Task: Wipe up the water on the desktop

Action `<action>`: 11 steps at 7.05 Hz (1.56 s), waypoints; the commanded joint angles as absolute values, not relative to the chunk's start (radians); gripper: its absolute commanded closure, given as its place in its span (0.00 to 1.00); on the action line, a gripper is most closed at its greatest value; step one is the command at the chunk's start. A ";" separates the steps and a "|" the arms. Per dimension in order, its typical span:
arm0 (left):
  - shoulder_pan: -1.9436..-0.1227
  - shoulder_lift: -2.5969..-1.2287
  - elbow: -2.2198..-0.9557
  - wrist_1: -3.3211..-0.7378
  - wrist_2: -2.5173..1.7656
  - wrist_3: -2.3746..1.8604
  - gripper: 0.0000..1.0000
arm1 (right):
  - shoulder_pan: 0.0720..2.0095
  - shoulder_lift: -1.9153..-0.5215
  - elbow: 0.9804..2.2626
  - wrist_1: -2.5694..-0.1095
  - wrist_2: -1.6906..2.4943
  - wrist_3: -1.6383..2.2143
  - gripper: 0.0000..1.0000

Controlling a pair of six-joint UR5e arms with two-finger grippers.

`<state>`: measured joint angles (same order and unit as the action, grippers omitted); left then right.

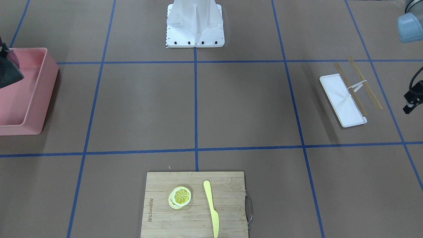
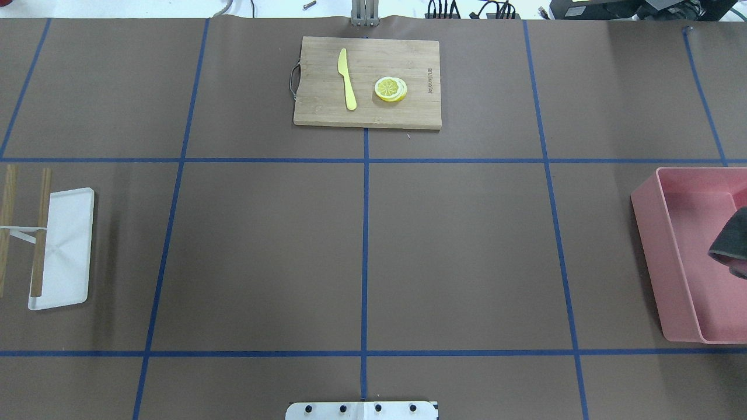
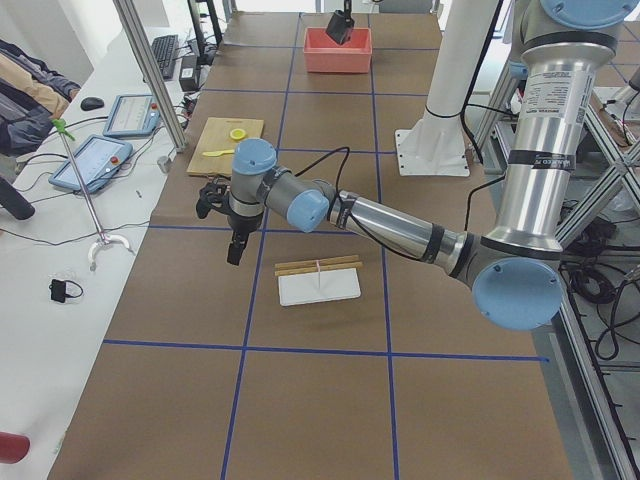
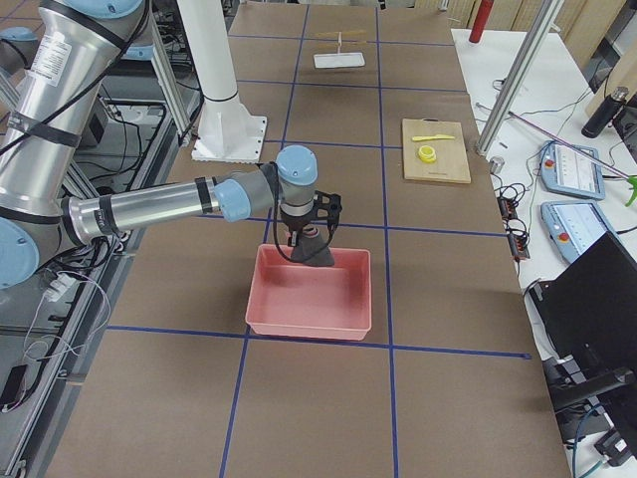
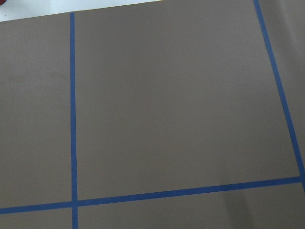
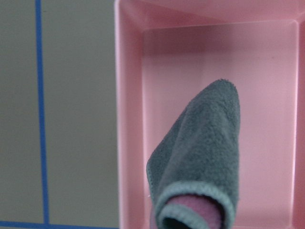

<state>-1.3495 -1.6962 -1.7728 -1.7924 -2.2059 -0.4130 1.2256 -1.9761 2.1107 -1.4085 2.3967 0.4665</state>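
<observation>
The desktop (image 2: 455,251) is a flat brown surface with a grid of blue tape lines; no water shows on it. My right gripper (image 4: 307,235) is shut on a grey cloth (image 6: 200,157) with a pink inner side. It holds the cloth hanging over the pink bin (image 2: 648,233) at the robot's right end of the table. The cloth also shows in the overhead view (image 2: 729,240) and the front-facing view (image 1: 8,71). My left gripper (image 3: 234,250) hovers over bare desktop near the white tray (image 3: 318,287). It is open.
A bamboo cutting board (image 2: 327,108) at the far middle edge holds a yellow knife (image 2: 347,79) and lemon slices (image 2: 390,88). The white tray (image 2: 67,251) with wooden sticks (image 2: 41,233) lies at the robot's left. The white robot base (image 1: 195,26) stands at the near middle.
</observation>
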 commanded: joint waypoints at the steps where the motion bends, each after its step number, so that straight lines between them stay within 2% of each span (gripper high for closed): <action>1: -1.350 -1.701 -1.790 -1.754 -2.206 -0.413 0.02 | 1.244 -1.979 2.030 -1.399 2.326 0.384 0.00; 3: -1.345 -1.700 -1.781 -1.708 -2.207 -0.404 0.02 | 1.255 -1.973 2.013 -1.396 2.312 0.359 0.00; 6: -1.367 -1.701 -1.787 -1.488 -2.317 -0.163 0.02 | 1.356 -1.956 2.017 -1.388 2.307 0.334 0.00; 8: -1.396 -1.671 -1.779 -1.489 -2.402 -0.152 0.02 | 1.370 -1.919 2.013 -1.399 2.278 0.336 0.00; 10: -1.514 -1.613 -1.714 -1.497 -2.480 0.068 0.02 | 1.370 -1.898 2.011 -1.401 2.270 0.336 0.00; 11: -1.520 -1.577 -1.738 -1.502 -2.506 0.087 0.02 | 1.371 -1.899 2.014 -1.401 2.269 0.337 0.00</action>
